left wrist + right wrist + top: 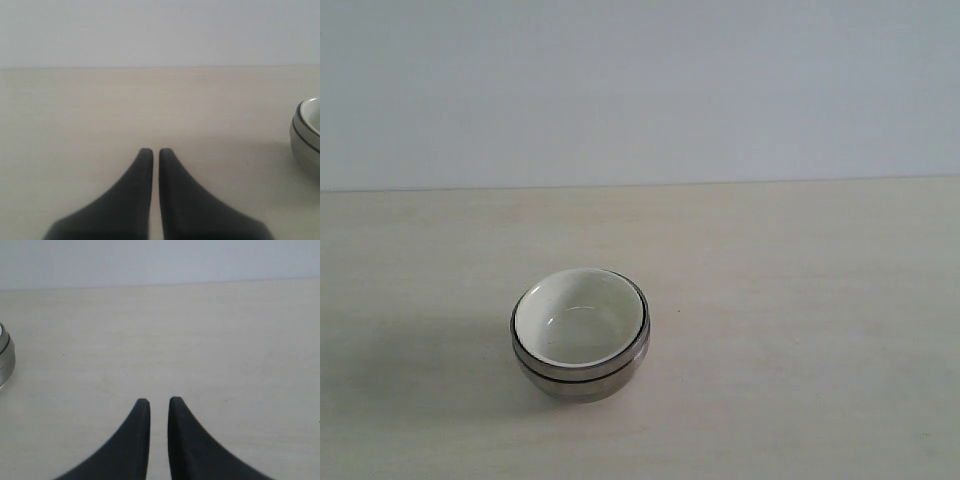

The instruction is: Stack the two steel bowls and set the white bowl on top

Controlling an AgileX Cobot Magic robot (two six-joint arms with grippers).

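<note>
The two steel bowls (pixel 582 376) sit nested on the table, left of centre in the exterior view. The white bowl (pixel 578 318) rests upright inside them, its rim level with theirs. Neither gripper shows in the exterior view. My left gripper (pixel 156 151) hovers high over bare table, shut and holding nothing; the stack (pixel 305 137) lies off to one side at the frame's edge. My right gripper (pixel 159 401) has its dark fingers nearly together with only a thin slit, nothing between them. A sliver of steel bowl (pixel 5 357) shows at its view's edge.
The pale wooden table (pixel 800 300) runs back to a plain light wall (pixel 640 90). Nothing else stands on it in any view.
</note>
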